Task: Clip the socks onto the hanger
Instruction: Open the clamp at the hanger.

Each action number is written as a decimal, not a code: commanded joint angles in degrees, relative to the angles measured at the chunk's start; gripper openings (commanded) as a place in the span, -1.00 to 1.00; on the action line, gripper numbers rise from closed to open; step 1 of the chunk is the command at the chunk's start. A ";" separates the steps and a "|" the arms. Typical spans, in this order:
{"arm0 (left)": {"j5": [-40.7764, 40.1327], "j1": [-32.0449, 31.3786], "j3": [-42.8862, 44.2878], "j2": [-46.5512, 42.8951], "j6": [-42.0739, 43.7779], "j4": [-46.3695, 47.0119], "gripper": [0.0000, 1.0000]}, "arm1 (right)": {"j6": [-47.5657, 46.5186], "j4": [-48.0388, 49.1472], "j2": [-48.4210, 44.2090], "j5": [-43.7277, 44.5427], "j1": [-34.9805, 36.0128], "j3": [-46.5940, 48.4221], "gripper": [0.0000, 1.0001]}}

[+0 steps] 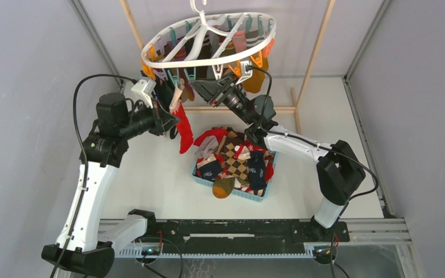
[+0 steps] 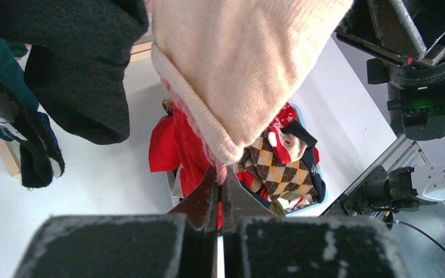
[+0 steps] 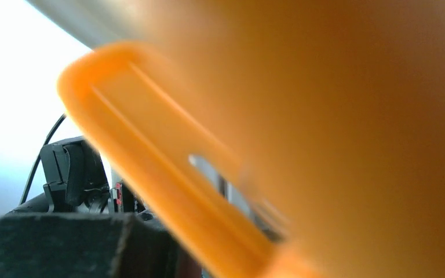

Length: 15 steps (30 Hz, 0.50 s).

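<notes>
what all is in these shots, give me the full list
hanger: one, white oval ring, hung high at centre
clips: many, teal and orange, dangling from the ring; one orange clip fills the right wrist view, blurred
hung socks: several, dark, mustard, striped, under the ring
red sock's cuff: one, cream, pink-edged, hanging close in the left wrist view
red sock: one, hanging below the ring's left side
loose socks: a heap, red, navy, argyle, in the basket
basket: one, blue, mid table
wooden poles: several, light wood, behind the hanger
table: one, white
left gripper: black, fingers closed on the cream cuff's edge
right gripper: black, up among the clips, jaws unclear
</notes>
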 commanded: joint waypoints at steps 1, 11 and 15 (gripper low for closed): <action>0.11 0.14 3.35 -1.62 1.33 0.31 -1.00 | -0.92 2.42 -0.17 1.30 0.68 1.17 -0.49; -16.59 0.57 4.61 -1.47 5.31 -2.39 0.08 | -13.68 -7.07 -6.49 7.21 3.32 1.48 -0.97; -13.93 2.14 7.37 -0.45 5.29 -5.11 0.38 | -17.76 -12.21 -6.16 9.27 4.98 3.71 -1.00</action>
